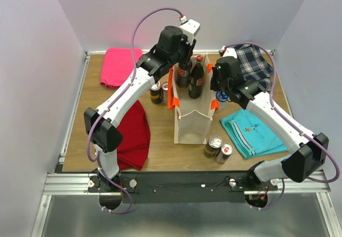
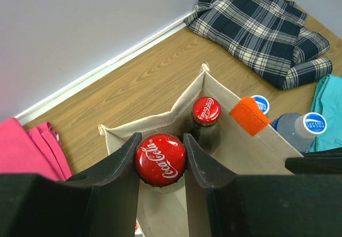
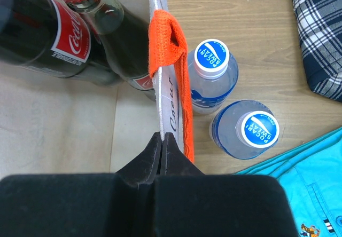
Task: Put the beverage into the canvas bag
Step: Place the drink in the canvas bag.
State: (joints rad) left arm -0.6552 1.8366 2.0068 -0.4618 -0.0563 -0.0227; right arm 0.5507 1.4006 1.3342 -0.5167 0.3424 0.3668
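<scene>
Item 1. Tall boxy cream-beige canvas bag with orange handle straps (image 1: 191, 120): upright at the middle of the brown wooden table (image 1: 160, 159), mouth open upward

Item 2. Dark red-capped cola bottle with red label (image 2: 160, 159): upright in the bag's open mouth, toward its far end, neck and cap above the rim. Whether its base rests on the bag's floor cannot be told

Item 3. Left gripper (image 2: 161, 141): above the bag, jaws part-way open, one black finger pressed to each side of the dark red-capped cola bottle's cap

Item 4. Second cola bottle of the same kind (image 2: 206, 110): inside the bag, just beside the gripped one, on the side nearer the right arm; nothing grips it

Item 5. Right gripper (image 3: 162, 141): jaws fully closed, pinching the rim of the bag's right wall, just beside the orange strap (image 3: 170, 61)

Item 6. Two clear water bottles with blue-and-white caps (image 3: 214, 79) (image 3: 248, 130): upright on the table outside the bag's right wall, close together

Item 7. Two drink cans (image 1: 214, 145) (image 1: 224, 152): near the bag's front right corner, touching each other

Item 8. Two more cans (image 1: 156, 93) (image 1: 164, 92): left of the bag, partly hidden by the left arm

Item 9. Folded cloths, flat on the table:
- pink (image 1: 120, 66), far left corner
- red (image 1: 133, 135), near left
- navy-and-white plaid (image 1: 254, 66), far right
- turquoise (image 1: 251, 133), near right, partly under the right arm
</scene>
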